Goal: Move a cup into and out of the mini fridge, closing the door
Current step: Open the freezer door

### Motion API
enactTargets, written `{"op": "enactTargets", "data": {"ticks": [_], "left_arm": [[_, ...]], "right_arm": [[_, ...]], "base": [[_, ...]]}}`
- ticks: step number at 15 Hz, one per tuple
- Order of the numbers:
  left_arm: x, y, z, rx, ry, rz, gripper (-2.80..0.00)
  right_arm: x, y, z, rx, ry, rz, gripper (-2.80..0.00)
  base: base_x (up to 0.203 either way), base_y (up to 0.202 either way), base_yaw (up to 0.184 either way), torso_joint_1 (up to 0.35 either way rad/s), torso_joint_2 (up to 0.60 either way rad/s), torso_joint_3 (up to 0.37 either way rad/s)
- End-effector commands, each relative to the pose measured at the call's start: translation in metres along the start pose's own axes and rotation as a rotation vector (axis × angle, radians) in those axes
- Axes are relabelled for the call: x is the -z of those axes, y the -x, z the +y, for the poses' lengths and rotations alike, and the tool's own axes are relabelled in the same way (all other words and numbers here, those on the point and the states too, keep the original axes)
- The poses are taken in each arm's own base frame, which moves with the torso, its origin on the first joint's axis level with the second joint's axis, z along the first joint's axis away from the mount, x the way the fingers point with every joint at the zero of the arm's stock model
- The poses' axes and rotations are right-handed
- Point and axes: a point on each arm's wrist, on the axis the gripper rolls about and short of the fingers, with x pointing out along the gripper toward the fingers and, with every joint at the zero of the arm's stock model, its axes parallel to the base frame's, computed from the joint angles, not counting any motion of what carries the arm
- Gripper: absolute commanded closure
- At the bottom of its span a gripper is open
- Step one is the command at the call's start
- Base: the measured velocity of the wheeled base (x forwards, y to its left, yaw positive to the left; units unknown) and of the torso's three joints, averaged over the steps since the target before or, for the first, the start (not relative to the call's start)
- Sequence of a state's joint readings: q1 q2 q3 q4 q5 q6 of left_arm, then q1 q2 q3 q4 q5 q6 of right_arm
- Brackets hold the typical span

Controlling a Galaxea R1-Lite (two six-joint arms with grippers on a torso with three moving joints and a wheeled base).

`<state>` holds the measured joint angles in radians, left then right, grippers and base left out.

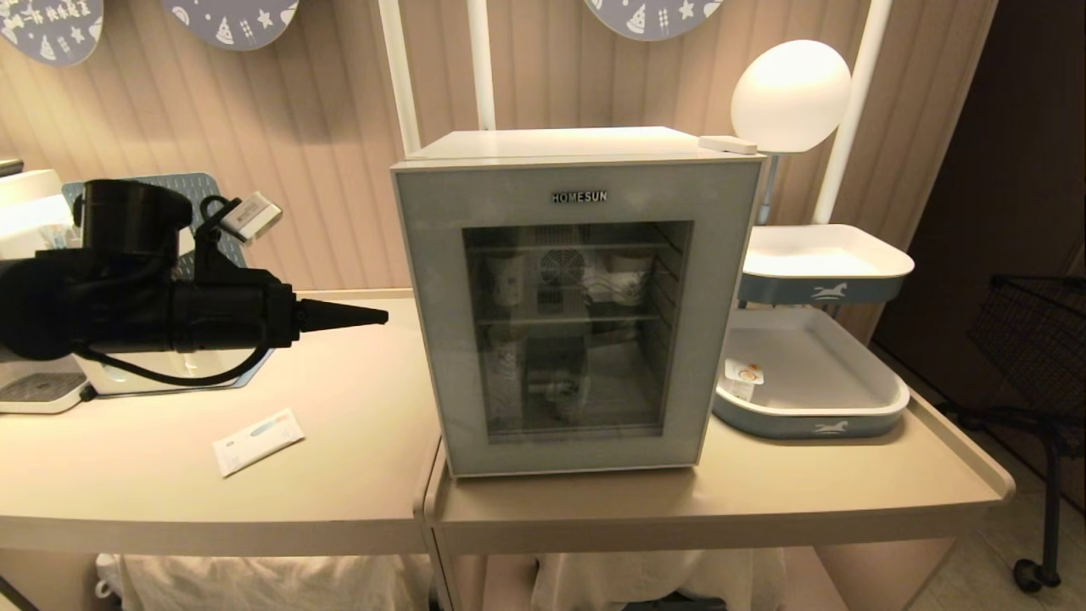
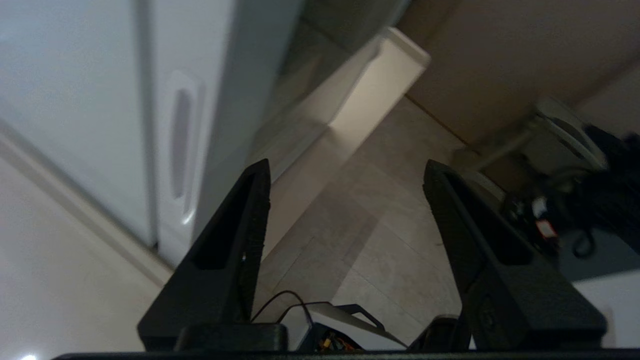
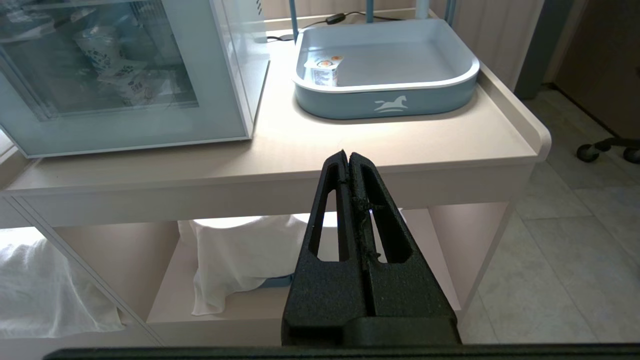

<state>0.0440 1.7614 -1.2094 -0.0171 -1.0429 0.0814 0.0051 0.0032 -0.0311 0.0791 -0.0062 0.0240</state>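
Observation:
The mini fridge point(image 1: 560, 142) stands on the table with its glass door point(image 1: 433, 322) shut. Only dim shapes show behind the glass, among them patterned paper cups, and I cannot make out the cup. My left gripper point(image 1: 373, 317) is held level just left of the door's left edge, pointing toward it. Its fingers point(image 2: 250, 215) stand open with nothing between them, next to the fridge's white side wall point(image 2: 75, 90). My right gripper point(image 3: 348, 154) is shut and empty, parked low in front of the table's edge.
A small pot with an orange mark on its lid point(image 1: 747, 378) sits in the lower blue-rimmed tray point(image 1: 848, 416), right of the fridge. An upper tray point(image 1: 827, 255) and a globe lamp point(image 1: 791, 93) stand behind. A white packet point(image 1: 257, 440) lies on the table. A wire cart point(image 1: 1035, 339) stands far right.

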Motion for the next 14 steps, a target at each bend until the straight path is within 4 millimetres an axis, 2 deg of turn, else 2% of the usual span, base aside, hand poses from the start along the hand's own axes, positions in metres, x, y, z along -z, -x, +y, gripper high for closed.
{"op": "enactTargets", "data": {"ticks": [1,6,10,14], "left_arm": [[0.013,-0.009,0.013,0.139,-0.002,0.003,-2.8],[0.041,-0.032,0.043,0.187,-0.159,-0.001,-2.8],[0.044,-0.038,0.052,0.168,-0.161,0.007,-2.8],[0.047,-0.055,0.069,0.141,-0.232,-0.007,-2.8]], "right_arm": [[0.0,0.0,0.0,-0.001,0.0,0.001,0.0],[0.0,0.0,0.0,-0.001,0.0,0.001,0.0],[0.0,0.0,0.0,-0.001,0.0,0.002,0.0],[0.0,0.0,0.0,0.001,-0.001,0.002,0.0]], "base": [[0.0,0.0,0.0,0.0,0.0,0.0],[0.0,0.0,0.0,0.0,0.0,0.0],[0.0,0.0,0.0,0.0,0.0,0.0],[0.0,0.0,0.0,0.0,0.0,0.0]]}}
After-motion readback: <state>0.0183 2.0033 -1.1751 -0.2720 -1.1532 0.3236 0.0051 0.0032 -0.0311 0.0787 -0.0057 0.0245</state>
